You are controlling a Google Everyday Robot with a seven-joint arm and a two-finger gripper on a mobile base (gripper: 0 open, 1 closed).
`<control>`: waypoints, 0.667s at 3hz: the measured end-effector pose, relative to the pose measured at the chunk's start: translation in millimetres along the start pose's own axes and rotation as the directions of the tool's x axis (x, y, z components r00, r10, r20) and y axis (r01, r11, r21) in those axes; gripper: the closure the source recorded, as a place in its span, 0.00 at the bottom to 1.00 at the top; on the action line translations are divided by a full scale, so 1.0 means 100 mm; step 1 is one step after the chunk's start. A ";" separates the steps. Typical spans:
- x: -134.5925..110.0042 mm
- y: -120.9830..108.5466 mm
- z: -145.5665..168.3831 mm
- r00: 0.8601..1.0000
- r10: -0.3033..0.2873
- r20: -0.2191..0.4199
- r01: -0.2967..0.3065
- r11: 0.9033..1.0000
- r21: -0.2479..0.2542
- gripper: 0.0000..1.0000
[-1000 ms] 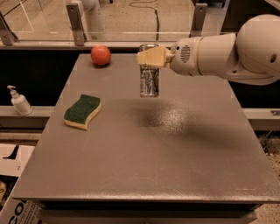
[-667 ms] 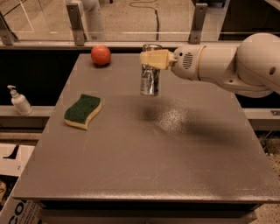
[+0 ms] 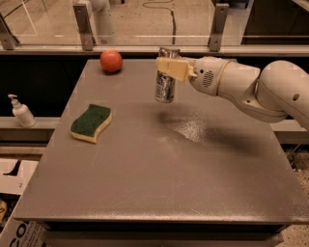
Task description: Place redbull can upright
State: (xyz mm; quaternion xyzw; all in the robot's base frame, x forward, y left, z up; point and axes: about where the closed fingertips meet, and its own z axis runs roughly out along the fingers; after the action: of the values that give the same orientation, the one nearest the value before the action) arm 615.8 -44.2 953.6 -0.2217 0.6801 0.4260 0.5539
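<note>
Far left, off the table: a white pump bottle (image 3: 21,112) is seen standing on a low ledge. Below it, cardboard boxes (image 3: 13,230) are noted on the floor. The table (image 3: 159,188) is a grey, matte, faintly speckled slab, marked by a pale glare patch right of centre. On its left part a green-topped yellow sponge (image 3: 91,123) is laid flat. Toward the far left corner a round red fruit (image 3: 111,61) is set, well apart from the sponge. Behind the table a glass barrier with metal posts (image 3: 85,24) is seen, with pale floor and a dark cable (image 3: 166,12) beyond it. Near the far centre the redbull can (image 3: 164,89) is held upright, clamped near its top by the gripper (image 3: 168,68), whose fingers are closed against its sides. Whether its base touches the surface cannot be told. The white arm (image 3: 251,87) is extended in from the right edge.
</note>
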 end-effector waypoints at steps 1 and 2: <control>-0.08 0.06 -0.03 0.989 -0.136 0.051 0.137 0.990 -0.018 1.00; -0.06 0.15 -0.06 0.963 -0.269 0.038 0.269 0.963 -0.015 1.00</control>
State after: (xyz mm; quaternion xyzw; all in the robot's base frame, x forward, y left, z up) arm 602.8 -42.0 964.7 -0.3099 0.6295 0.3574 0.6164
